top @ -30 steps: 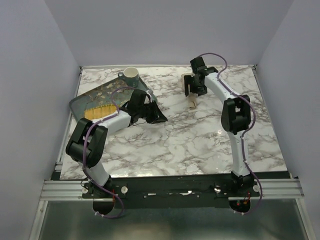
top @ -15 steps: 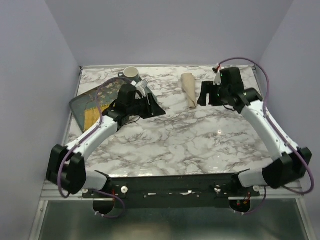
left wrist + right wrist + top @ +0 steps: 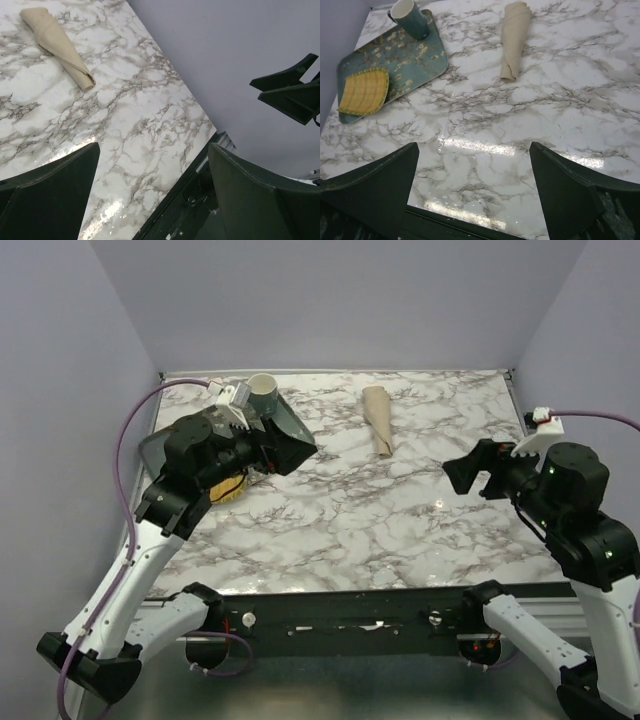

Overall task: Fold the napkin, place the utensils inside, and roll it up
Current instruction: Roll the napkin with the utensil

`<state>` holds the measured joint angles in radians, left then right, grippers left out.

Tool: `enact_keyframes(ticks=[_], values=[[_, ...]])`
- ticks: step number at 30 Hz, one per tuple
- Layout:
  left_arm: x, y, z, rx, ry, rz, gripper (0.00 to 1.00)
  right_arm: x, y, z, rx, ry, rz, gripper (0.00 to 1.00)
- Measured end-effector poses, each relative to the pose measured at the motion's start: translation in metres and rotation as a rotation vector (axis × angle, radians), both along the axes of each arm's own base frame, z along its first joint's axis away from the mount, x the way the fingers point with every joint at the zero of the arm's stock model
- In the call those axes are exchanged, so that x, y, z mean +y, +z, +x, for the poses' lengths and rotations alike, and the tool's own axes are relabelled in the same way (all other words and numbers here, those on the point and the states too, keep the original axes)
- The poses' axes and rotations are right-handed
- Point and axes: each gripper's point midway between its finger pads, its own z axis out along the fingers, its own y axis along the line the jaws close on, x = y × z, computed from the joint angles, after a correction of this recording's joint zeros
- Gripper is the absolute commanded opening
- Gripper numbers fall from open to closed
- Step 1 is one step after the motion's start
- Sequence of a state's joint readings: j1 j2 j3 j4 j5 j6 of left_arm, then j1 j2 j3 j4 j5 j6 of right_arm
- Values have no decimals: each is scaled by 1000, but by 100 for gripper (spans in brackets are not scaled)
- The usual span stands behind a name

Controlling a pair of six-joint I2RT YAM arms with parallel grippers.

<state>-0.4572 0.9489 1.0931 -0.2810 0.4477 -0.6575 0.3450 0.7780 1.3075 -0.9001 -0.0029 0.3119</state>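
Note:
The napkin (image 3: 378, 420) lies rolled into a beige tapered tube on the far middle of the marble table, touched by nothing. It also shows in the left wrist view as the napkin (image 3: 57, 37) at upper left, and in the right wrist view as the napkin (image 3: 514, 37) at the top. The utensils are hidden; no spoon shows anywhere. My left gripper (image 3: 298, 445) hangs open and empty above the tray's right end, left of the roll. High at the right side, my right gripper (image 3: 465, 468) is open and empty too. Both the left gripper (image 3: 154, 147) and the right gripper (image 3: 472, 145) have bare marble between their fingers.
A dark teal floral tray (image 3: 395, 55) sits at the far left, carrying a teal cup (image 3: 410, 19) and a yellow ribbed mat (image 3: 365, 91). The table's black front rail (image 3: 175, 200) shows at the lower middle and right of the left gripper's view. Walls close in the left, back and right.
Both arms have drawn back from the napkin and risen, the right one swinging far to the right. Both grippers opened wider. The rolled napkin stays where it lay.

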Motion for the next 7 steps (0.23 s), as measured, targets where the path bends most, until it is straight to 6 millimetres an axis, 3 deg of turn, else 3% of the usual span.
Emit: enact_keyframes(ticks=[7], values=[[19, 49, -13, -128, 70, -30, 99, -15, 15, -25, -66, -31, 14, 100]])
